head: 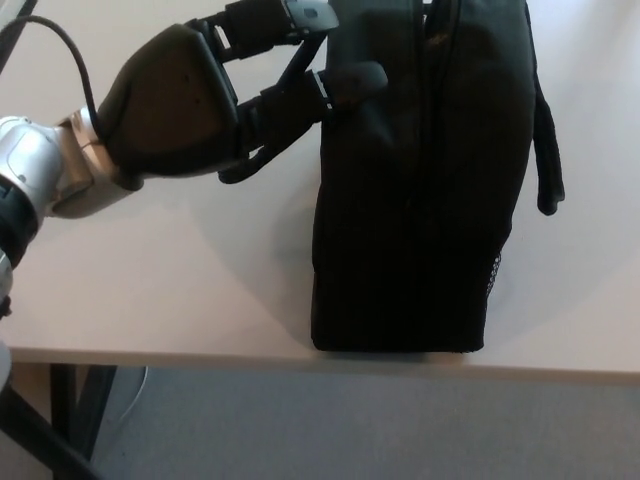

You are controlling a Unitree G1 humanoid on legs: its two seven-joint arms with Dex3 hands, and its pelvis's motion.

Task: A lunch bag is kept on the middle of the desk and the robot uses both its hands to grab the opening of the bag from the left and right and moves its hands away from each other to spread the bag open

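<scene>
black soft fabric lunch bag [420,180] sits mid beige counter [180,290], zip looks undone | left robot hand [215,95] at its 10 o'clock, fingers spread, tips touching the bag's side, no grip yet | right robot hand nowhere in frame | spreading not started imo

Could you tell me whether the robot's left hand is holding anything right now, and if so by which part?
Nothing is held. The left hand is open, its fingers reaching against the lunch bag's left side beside the strap, closed on neither.
</scene>
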